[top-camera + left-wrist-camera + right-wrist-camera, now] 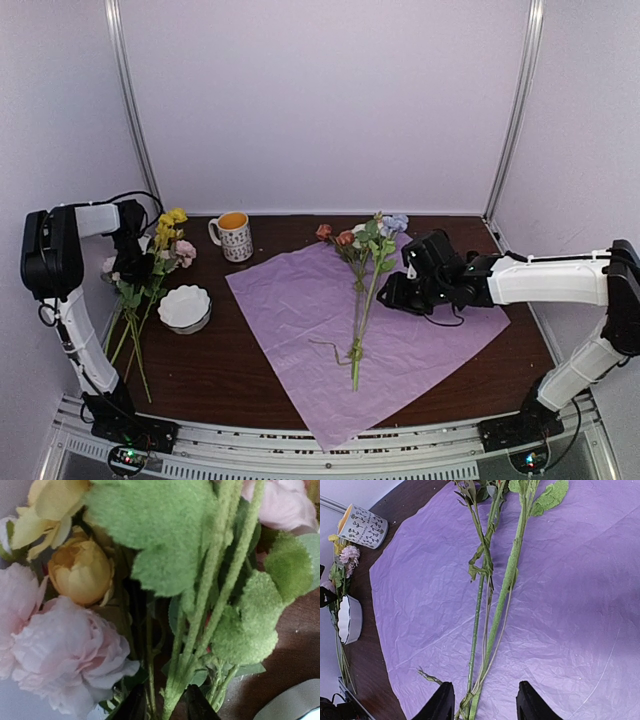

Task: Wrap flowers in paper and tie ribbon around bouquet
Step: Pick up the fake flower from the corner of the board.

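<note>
A few flowers (366, 262) lie on the pale purple-pink paper (290, 300), blooms toward the back, stems tied low down. My right gripper (392, 292) hovers just right of them; in the right wrist view it stands open (485, 705), a finger (442, 702) either side of the stems (507, 580), touching neither, over the paper (580, 605). At the far left my left gripper (135, 268) is part open around the stems of a second bunch of flowers (172, 232). In the left wrist view its fingers stand apart either side of the green stems below yellow and pink blooms (80, 570). No ribbon shows.
A patterned mug (233, 236) stands behind the paper's left corner, and a white scalloped bowl (185, 307) sits between the left bunch and the paper. White walls and metal posts close in the back and both sides of the brown table (230, 370).
</note>
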Tool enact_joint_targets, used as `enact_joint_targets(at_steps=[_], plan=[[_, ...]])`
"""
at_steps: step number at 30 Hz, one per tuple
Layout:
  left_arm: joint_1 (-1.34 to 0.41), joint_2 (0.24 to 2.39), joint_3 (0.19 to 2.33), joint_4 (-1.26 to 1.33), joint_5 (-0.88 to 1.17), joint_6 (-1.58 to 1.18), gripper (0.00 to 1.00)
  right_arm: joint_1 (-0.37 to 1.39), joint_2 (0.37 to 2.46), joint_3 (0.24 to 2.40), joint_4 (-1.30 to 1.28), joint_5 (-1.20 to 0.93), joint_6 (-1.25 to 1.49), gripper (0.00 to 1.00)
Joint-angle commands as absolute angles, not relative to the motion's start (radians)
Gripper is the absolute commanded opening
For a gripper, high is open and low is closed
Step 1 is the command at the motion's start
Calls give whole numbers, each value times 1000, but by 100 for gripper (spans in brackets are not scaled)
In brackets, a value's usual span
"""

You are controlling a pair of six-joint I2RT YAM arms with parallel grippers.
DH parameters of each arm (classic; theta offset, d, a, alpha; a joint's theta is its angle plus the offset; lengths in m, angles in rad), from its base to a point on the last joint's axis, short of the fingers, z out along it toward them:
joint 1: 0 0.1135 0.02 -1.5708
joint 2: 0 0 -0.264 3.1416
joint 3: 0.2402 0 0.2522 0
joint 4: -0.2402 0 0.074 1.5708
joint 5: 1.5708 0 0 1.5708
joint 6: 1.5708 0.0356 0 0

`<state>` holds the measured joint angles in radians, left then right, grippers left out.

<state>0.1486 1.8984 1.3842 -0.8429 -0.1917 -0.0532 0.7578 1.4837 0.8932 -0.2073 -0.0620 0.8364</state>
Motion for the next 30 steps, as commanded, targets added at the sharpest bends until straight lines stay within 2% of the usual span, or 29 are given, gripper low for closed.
enact_joint_targets(at_steps=[1,6,12,20,30], plan=[[146,1970,1422,-838,-158,-28,31,764,1498,907,-212,-41,821,44],[146,1994,1435,-831,-155,-20,29,759,1517,919,-213,-58,814,44],[146,1986,1428,-830,-184,-16,0,758,1532,952,-241,-69,789,44],[147,1791,1388,-813,-161,-40,0,757,1518,958,-256,-50,780,44],[147,1382,1221,-585,120,-46,0,758,1484,997,-295,-26,731,44]])
